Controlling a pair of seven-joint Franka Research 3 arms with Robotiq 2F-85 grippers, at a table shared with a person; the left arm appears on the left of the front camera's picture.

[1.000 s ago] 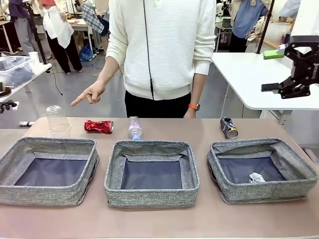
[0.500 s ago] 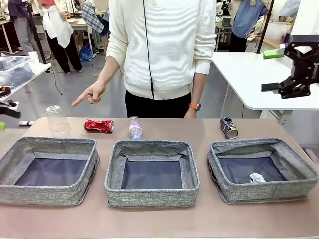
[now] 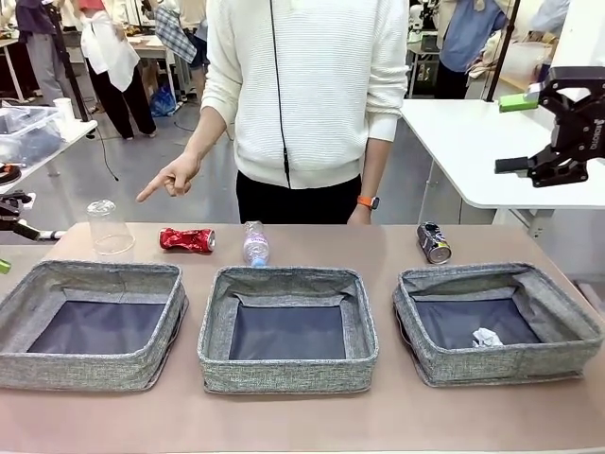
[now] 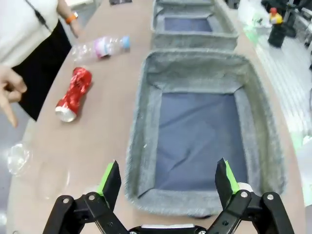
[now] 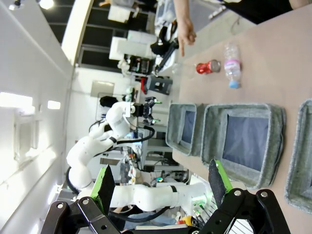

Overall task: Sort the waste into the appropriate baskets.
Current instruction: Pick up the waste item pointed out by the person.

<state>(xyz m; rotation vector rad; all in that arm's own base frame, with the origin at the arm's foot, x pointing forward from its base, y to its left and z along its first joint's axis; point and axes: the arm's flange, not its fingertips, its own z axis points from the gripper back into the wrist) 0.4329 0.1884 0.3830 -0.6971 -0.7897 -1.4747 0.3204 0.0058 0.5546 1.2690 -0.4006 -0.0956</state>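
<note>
Waste lay at the worktop's point(image 3: 302, 416) far side: cup point(image 3: 111, 227), red can point(image 3: 187, 239), bottle point(image 3: 255, 243), and a dark can point(image 3: 434, 242) behind the right basket point(image 3: 501, 276), which held the paper ball point(image 3: 486, 337). My left jaws gaped empty just outside the left basket point(image 3: 95, 271). My right jaws hung spread and empty, high at the right.

Robotics lab in open-plan workshop hall. White robot arm point(image 5: 117, 117) stands at brown test table point(image 3: 340, 248); white workbench point(image 3: 463, 142) alongside. More benches farther back, people point(image 3: 109, 47) standing at them. Clear storage bin point(image 3: 24, 123) on side table. Bare grey floor point(image 3: 76, 189), trailing cable point(image 3: 106, 163).
</note>
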